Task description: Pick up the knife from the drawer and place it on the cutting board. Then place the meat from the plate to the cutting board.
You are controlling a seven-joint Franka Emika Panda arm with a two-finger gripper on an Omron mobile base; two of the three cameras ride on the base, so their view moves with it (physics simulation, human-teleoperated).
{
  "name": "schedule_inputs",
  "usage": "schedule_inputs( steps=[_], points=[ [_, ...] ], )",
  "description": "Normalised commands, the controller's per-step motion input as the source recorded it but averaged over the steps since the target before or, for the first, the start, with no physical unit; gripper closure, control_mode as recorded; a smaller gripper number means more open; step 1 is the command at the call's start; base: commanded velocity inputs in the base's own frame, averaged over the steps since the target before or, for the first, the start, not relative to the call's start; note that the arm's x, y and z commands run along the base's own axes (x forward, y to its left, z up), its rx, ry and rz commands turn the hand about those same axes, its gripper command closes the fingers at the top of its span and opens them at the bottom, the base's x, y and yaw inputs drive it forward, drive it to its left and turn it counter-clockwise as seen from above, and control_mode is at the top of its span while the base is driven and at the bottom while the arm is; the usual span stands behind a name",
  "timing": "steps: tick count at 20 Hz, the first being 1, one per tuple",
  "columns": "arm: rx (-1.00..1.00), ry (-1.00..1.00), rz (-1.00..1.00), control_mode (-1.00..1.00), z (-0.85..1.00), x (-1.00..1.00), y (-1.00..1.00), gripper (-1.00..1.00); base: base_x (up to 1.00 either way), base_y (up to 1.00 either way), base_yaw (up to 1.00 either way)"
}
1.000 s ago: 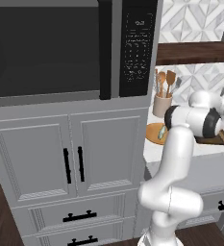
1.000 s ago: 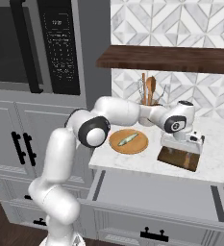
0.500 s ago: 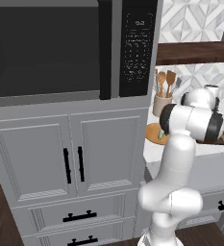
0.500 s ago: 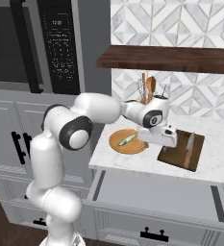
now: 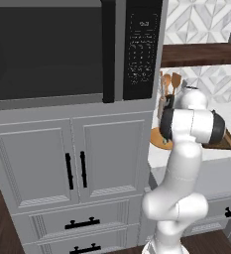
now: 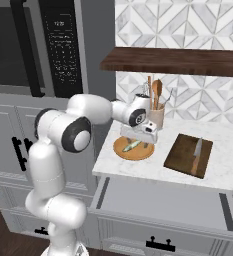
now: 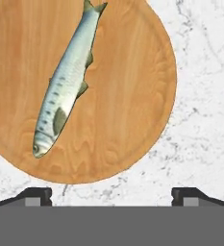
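— What had moved since the earlier frames?

— The gripper point(image 6: 149, 133) had swung off the board point(image 6: 189, 155) and over to the plate point(image 6: 133, 148). A second before, it was at the board's near end; half a second before, between board and plate. The knife point(image 6: 197, 155) lay alone on the board, blade toward the wall, nothing touching it.

— And the meat?

— The fish point(image 7: 66, 81) lay on the plate point(image 7: 128, 96), slanting across it, head toward the finger tips point(image 7: 36, 195) and tail toward the far rim. In the hand view it sat left of centre, ahead of the left tip and apart from both.

— Were the fingers closed?

— No. The tips stood wide apart at the bottom of the hand view, with nothing between them, over the marble counter point(image 7: 200, 120) at the plate's near edge.

— The drawer?

— It point(image 6: 163, 200) stood pulled out under the counter edge. From the left, the arm hid most of the plate point(image 5: 157, 139), beside the crock point(image 6: 156, 116) of spoons.
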Motion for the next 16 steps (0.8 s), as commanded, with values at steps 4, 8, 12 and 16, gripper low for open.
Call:
schedule_inputs(
  steps=[4, 8, 12, 16],
  points=[
    [0.18, 0.05, -0.09, -1.00, 0.00, 0.66, 0.09, -1.00, 0.00, 0.00, 0.00],
    [0.09, 0.00, -0.11, -1.00, -0.24, 0.68, 0.00, -1.00, 0.00, 0.00, 0.00],
    [0.00, 0.00, -0.15, -1.00, -0.43, 0.62, 0.11, -1.00, 0.00, 0.00, 0.00],
    [0.00, 0.00, -0.18, -1.00, -0.51, 0.36, 0.10, -1.00, 0.00, 0.00, 0.00]
  ],
)
